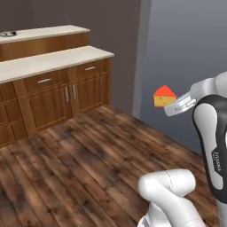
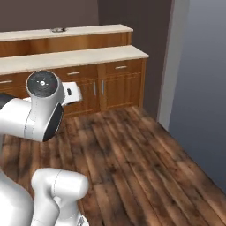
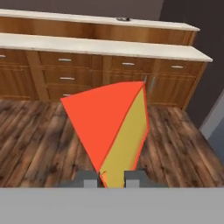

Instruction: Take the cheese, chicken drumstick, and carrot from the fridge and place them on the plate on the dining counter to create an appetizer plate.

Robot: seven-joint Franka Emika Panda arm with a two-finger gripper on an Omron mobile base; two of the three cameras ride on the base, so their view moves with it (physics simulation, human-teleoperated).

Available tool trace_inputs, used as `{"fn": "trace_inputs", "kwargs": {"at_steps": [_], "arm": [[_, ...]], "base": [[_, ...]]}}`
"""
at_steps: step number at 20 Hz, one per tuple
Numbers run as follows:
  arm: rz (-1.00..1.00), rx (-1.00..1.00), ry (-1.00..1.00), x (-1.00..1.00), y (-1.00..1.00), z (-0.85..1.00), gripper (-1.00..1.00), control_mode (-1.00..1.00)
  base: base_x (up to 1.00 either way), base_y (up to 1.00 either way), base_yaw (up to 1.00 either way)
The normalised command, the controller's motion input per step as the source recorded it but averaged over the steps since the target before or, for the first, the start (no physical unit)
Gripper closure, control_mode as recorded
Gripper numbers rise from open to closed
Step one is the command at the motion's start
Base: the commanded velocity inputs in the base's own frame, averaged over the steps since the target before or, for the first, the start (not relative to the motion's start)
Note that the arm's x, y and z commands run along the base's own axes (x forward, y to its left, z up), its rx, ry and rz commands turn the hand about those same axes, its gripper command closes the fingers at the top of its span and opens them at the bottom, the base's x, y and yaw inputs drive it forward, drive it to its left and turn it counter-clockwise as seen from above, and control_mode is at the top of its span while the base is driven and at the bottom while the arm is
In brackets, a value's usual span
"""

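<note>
The white arm rises from the base with its dark-jointed upper link standing near upright, then bends forward so the hand reaches out level, well above the wooden plank floor (image 1: 88, 150). In the left base view the claw (image 1: 170, 106) sticks out to the left of that link, its wrist tipped slightly downward toward the wedge it carries.

The claw is clamped on the cheese (image 1: 164, 96), an orange-yellow wedge with a red rind side. In the hand view the two dark fingertips (image 3: 89, 178) sit either side of the narrow lower end of the cheese (image 3: 111, 127), the red face turned left and the yellow face right, the wedge pointing up and away from the hand. It hangs in open air (nothing beneath it but the floor), in front of the grey wall.

Ahead of the hand stands the dining counter (image 3: 105, 46), a long two-level run with a pale stone top and wood-panelled base with drawers and cupboard doors. On the higher back ledge, near its far edge, lies a small flat thing that seems to be the plate (image 2: 58, 30); it is too small to make out well. The cheese is well apart from it.
</note>
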Motion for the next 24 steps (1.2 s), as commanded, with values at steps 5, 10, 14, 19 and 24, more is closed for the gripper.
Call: {"fn": "trace_inputs", "kwargs": {"at_steps": [5, 10, 14, 19, 24], "arm": [[0.0, 0.0, 0.0, 0.0, 0.0, 0.0, 1.0, 1.0], [0.0, 0.0, 0.0, 0.0, 0.0, 0.0, 1.0, 1.0], [0.0, 0.0, 0.0, 0.0, 0.0, 0.0, 1.0, 1.0], [0.0, 0.0, 0.0, 0.0, 0.0, 0.0, 1.0, 1.0], [0.0, 0.0, 0.0, 0.0, 0.0, 0.0, 1.0, 1.0]], "base": [[0.74, 0.08, 0.33], [0.73, 0.09, 0.36], [0.6, 0.14, 0.38], [0.56, 0.12, 0.38], [0.63, 0.0, 0.38]]}}
